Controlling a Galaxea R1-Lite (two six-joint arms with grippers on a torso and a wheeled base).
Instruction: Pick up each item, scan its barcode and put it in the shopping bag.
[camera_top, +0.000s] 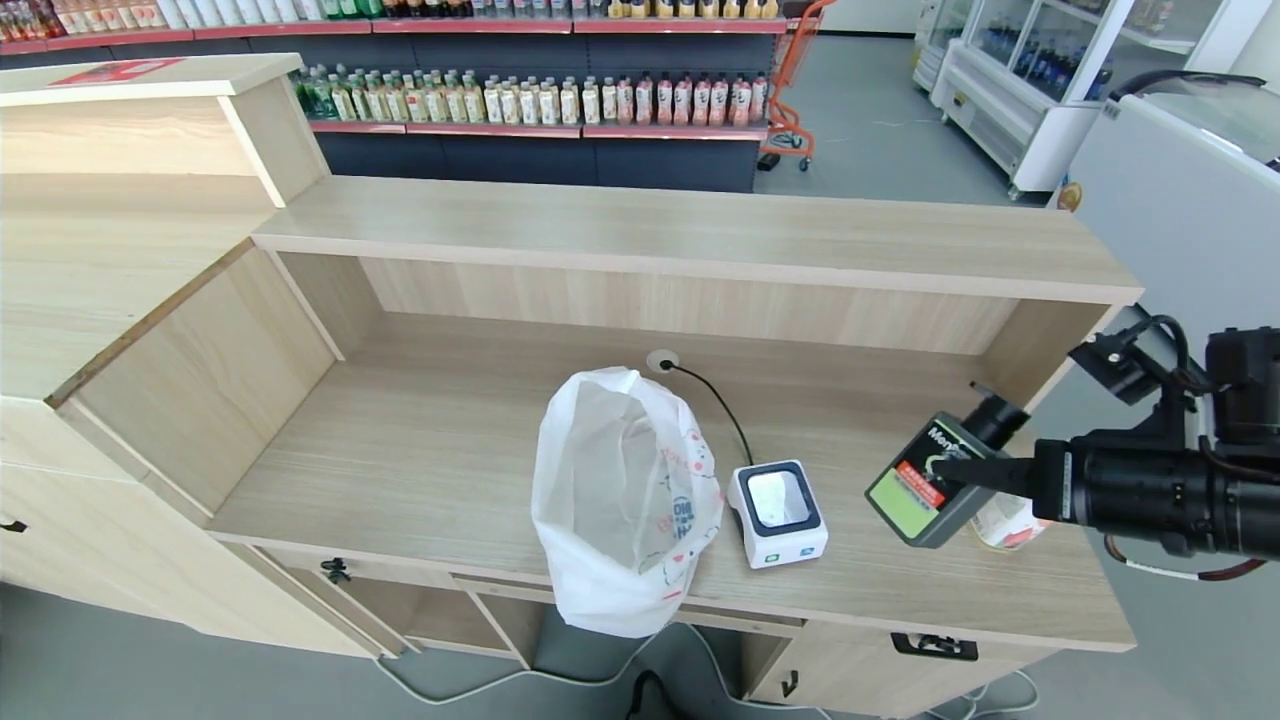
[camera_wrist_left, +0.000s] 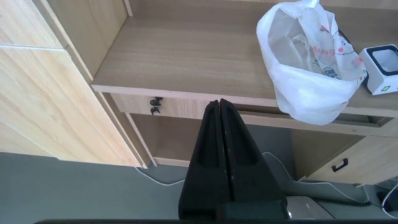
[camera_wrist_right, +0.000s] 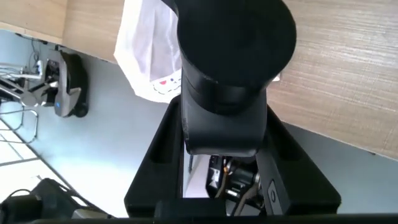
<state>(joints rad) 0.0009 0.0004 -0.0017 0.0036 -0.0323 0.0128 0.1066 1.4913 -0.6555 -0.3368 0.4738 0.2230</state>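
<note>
**Bottle in the claw, scanner to the left**

Holds the grey bottle tight in the right claw, up off the counter. Tilts it, with the black cap up and away from the scanner and the flat end down and toward it.

Finds the scanner near the right claw, on its left side and a bit lower, with the window facing up. Finds the shopping bag further left again, just beside the scanner, with its mouth open at the top. Likely needs only a short slide left to bring the label over the window, then on to the bag.

Shows the left claw pressed closed on nothing, above and out in front of the counter's front edge and well apart from the bottle. Nearer by far with the right arm.

To count:
- one bottle in the claw
- one white item on the counter just behind the bottle, partly hidden
- one scanner
- one bag
- two claws
</note>
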